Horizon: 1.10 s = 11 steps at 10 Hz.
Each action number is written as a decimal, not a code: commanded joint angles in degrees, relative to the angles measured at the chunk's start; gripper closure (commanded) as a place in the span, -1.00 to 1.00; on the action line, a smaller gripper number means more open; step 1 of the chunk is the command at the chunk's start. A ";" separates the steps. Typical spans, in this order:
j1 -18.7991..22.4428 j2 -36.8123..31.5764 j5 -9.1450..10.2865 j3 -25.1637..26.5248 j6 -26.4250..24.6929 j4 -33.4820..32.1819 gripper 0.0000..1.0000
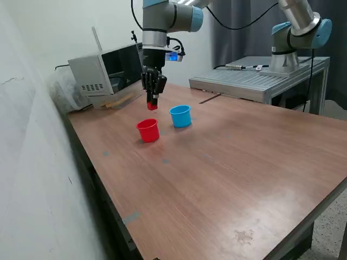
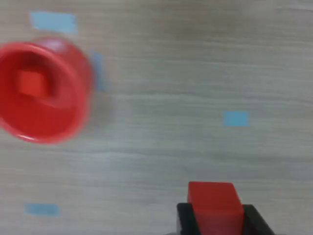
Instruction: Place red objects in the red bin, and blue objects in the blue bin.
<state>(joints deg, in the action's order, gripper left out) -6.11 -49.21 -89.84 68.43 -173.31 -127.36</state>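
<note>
While the gripper (image 1: 152, 104) clamps a red cube (image 2: 215, 205) above the table (image 1: 227, 162), another cube (image 2: 32, 82) lies inside the red cup (image 1: 148, 130).

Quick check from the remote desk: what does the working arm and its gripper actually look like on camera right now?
The arm is silver-grey tubing with light-blue joint caps and a black cable looping off it. A blue-lit module sits at the wrist. The gripper is black and compact; the wrist view shows its dark, squared fingers.
</note>
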 commanded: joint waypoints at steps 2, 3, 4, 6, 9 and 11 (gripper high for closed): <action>-6.45 0.60 0.19 0.74 0.34 0.09 1.00; -6.98 1.82 0.19 0.74 1.03 0.09 1.00; -7.33 3.23 0.10 0.74 1.04 0.00 1.00; -8.03 5.43 0.02 0.65 1.04 -0.26 1.00; -8.22 6.05 0.10 0.65 1.13 -0.52 1.00; -8.22 6.05 0.10 0.74 1.57 -0.53 -1.00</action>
<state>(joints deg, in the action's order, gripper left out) -14.29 -43.23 -89.74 69.12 -172.00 -127.85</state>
